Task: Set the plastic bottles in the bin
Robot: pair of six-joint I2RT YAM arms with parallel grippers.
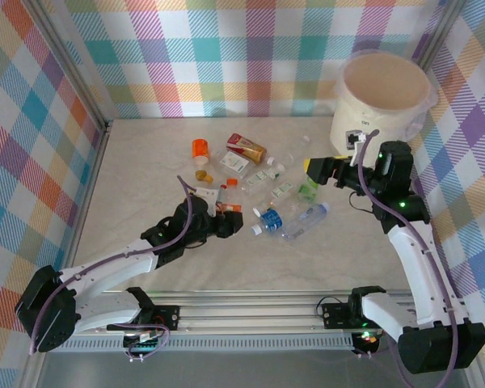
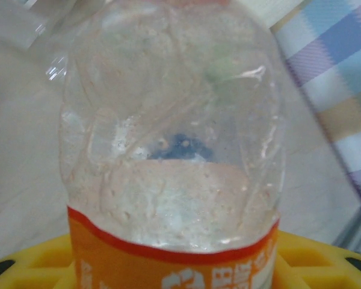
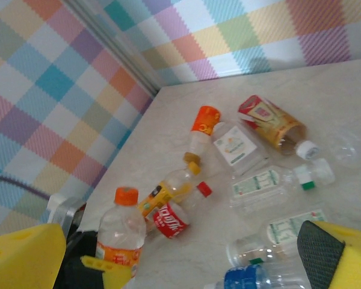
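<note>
The left jaws stand narrow, their yellow pads (image 2: 30,262) pressed to either side of the orange-labelled bottle (image 2: 168,150). It is a clear bottle with a dented wall, and it stands upright between them. The right wrist view shows an orange cap on its top. The top view places it near the middle of the counter (image 1: 137,153), at the left edge of the scatter.

The right jaws stand wide apart and hold nothing. Their yellow fingers (image 3: 21,259) sit at the two lower corners of the right wrist view, over the right end of the scatter and turned toward it.

The other plastic bottles (image 1: 263,182) lie on the counter between the two arms:
- A blue-labelled bottle (image 1: 268,218) and a long clear bottle (image 1: 307,218) lie nearest the arm bases, just beside each other.
- A red-labelled bottle (image 3: 171,220) with a red cap lies just beside the held one, touching a yellow-labelled bottle (image 3: 159,195).
- Farther back lie an orange-topped bottle (image 3: 203,123), a square white-labelled bottle (image 3: 234,144) and a brown-labelled bottle (image 3: 271,120) with a white cap.
- A clear green-capped bottle (image 3: 277,179) lies in front of the brown-labelled one.
- A small green bottle (image 1: 307,191) lies close under the right jaws.

The bin (image 1: 370,121) stands upright in the far right corner of the counter, its mouth open upward. It is just behind the right arm's wrist and well apart from the held bottle
</note>
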